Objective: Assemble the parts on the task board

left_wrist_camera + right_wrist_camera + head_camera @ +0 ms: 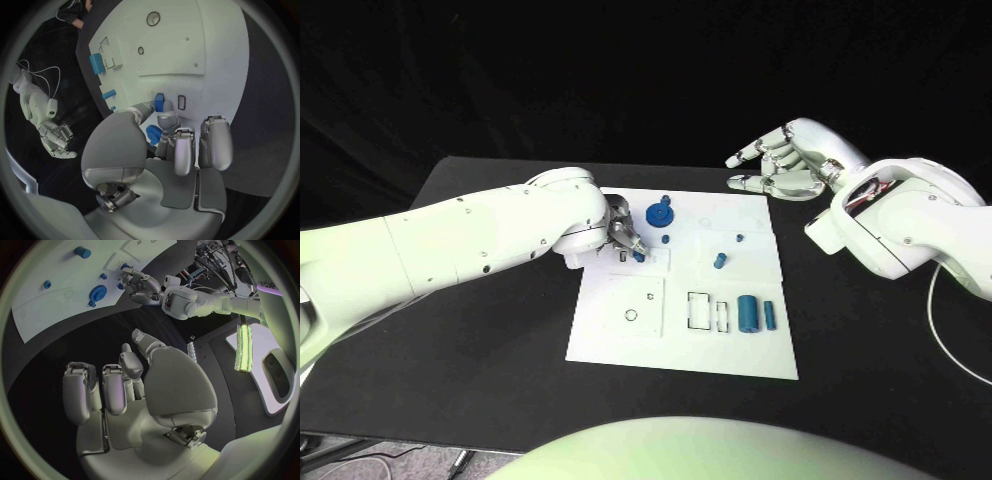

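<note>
The white task board [646,340] lies mid-table. My left hand [620,238] rests over its upper left part and pinches a small blue part [639,256] between thumb and a finger; in the left wrist view that part [159,102] stands on the board beside a small rectangular slot [181,102]. A blue gear [659,213] sits just behind the hand. Two small blue pegs [740,238] [720,261] stand mid-board. A blue cylinder [749,312] and a thin blue piece [770,313] lie at the right. My right hand [783,160] hovers off the board's far right corner, fingers apart, holding nothing.
Outlined slots [707,312] and a small round hole [632,315] mark the board's near half. Black table [473,340] surrounds the board. In the right wrist view the board [44,305] lies far from my right hand [125,385], with the gear [97,291] on it.
</note>
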Controlling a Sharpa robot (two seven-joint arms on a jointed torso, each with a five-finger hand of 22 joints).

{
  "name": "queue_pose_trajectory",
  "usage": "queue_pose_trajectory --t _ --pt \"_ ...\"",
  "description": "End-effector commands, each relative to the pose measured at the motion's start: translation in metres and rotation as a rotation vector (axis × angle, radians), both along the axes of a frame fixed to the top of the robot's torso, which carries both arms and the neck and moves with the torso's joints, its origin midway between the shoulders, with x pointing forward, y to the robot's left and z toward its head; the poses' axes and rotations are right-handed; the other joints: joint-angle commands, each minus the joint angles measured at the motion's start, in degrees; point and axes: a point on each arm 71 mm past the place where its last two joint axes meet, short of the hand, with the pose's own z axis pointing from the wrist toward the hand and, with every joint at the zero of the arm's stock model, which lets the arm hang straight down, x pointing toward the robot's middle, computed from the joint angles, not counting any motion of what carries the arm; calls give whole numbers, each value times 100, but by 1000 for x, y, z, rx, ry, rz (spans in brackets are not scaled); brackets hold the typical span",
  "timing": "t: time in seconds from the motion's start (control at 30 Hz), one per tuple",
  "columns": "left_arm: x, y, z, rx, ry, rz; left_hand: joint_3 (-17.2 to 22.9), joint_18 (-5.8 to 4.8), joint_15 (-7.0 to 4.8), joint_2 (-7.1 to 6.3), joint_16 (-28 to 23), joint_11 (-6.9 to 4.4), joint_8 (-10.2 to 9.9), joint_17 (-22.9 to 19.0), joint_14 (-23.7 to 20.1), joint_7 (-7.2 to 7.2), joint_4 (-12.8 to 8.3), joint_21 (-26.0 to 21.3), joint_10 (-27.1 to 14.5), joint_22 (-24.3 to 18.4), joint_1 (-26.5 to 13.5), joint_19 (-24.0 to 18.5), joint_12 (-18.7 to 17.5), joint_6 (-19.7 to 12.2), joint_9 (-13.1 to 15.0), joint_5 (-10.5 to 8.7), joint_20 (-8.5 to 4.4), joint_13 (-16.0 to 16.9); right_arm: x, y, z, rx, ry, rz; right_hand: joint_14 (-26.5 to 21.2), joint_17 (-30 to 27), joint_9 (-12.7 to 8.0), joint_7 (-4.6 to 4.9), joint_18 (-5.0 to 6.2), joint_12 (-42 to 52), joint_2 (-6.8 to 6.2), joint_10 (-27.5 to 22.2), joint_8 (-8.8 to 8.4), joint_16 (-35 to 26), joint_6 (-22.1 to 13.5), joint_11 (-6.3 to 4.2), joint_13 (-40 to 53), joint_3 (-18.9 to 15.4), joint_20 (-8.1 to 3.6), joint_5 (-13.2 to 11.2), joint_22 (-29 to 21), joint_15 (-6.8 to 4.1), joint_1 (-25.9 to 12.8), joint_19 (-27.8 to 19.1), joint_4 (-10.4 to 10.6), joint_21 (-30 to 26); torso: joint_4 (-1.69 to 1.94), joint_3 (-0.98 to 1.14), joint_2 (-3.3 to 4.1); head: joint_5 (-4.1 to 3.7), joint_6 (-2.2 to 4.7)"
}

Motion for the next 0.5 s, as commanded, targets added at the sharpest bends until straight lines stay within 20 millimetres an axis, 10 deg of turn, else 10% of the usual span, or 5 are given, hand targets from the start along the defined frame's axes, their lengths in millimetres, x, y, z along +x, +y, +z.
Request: queue_pose_trajectory --t 0.03,0.5 --pt "-2 2 -3 63 21 -3 899 -92 -43 52 18 -5 21 1510 605 -16 -875 33 33 429 11 83 17 13 5 31 6 6 -1 2 -1 -4 4 17 385 527 -7 5 76 5 15 -7 27 -24 52 -17 -4 -4 -15 -22 271 -17 -14 -32 27 -25 -3 1 1 1 -9" --pt "-7 -3 -5 76 50 -38 907 -104 -73 -76 18 -52 147 1510 605 -79 -895 69 172 483 -262 109 123 74 83 397 -22 140 -2 2 -1 -4 7 20 384 522 -7 5 76 3 15 -9 27 -28 52 -17 -7 -10 -15 -15 269 -16 -14 -33 31 -27 1 0 3 -4 -21"
